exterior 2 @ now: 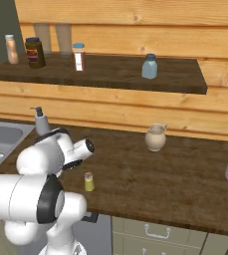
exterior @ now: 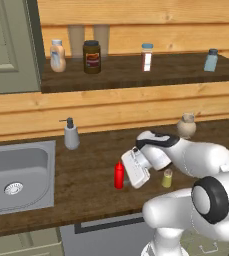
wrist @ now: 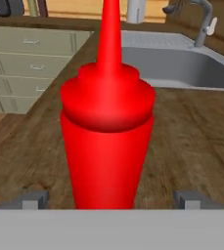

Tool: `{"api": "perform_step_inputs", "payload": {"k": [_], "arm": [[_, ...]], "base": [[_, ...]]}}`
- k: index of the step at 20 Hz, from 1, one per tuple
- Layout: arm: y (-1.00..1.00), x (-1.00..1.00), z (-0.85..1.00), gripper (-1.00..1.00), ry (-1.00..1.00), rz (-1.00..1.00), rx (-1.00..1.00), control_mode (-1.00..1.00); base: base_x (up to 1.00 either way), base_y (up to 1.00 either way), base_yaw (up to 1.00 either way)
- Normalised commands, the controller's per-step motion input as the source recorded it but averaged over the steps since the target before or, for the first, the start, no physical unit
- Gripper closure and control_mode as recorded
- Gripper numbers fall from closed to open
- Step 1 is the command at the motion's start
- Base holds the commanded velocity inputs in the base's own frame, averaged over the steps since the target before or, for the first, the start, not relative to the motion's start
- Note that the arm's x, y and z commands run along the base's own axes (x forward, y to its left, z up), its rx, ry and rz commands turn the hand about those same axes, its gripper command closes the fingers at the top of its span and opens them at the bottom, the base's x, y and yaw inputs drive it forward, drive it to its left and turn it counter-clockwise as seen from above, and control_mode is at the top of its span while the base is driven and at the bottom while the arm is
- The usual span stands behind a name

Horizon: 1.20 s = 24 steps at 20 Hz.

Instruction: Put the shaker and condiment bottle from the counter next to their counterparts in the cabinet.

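My gripper (wrist: 111, 200) wide open, empty, red bottle (wrist: 107, 132) dead ahead between fingertips: light, slick, squeezable plastic, top-heavy looking, I'd grab mid-body

1. Left base view sits behind the arm on its left, looking forward and down across the bench (exterior: 86, 172); the sink (exterior: 16, 175) lies at its left edge, the cabinet shelf (exterior: 136, 75) above.
2. Right base view looks from behind on the right; it shares the same bench, shelf and pale blue shaker (exterior 2: 149, 66).
3. Hand view is low and very close, facing the red bottle (wrist: 107, 127), with the sink beyond.
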Motion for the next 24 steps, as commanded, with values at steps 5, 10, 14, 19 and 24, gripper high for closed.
{"api": "perform_step_inputs", "payload": {"k": [5, 10, 14, 19, 24], "arm": [[0.13, 0.3, -0.18, -1.0, 0.02, 0.0, 0.06, -1.0], [0.46, 0.54, 0.0, 1.0, 0.27, 0.0, 0.15, -1.0], [0.26, 0.26, -0.02, 1.0, 0.18, 0.03, 0.04, -1.0], [0.19, 0.1, 0.63, 1.0, -0.03, -0.05, -0.13, -1.0], [0.22, -0.02, 1.0, 1.0, -0.24, -0.15, -0.36, -1.0]], "base": [[0.0, 0.0, 0.0], [0.0, 0.0, 0.0], [0.0, 0.0, 0.0], [0.0, 0.0, 0.0], [0.0, 0.0, 0.0]]}}
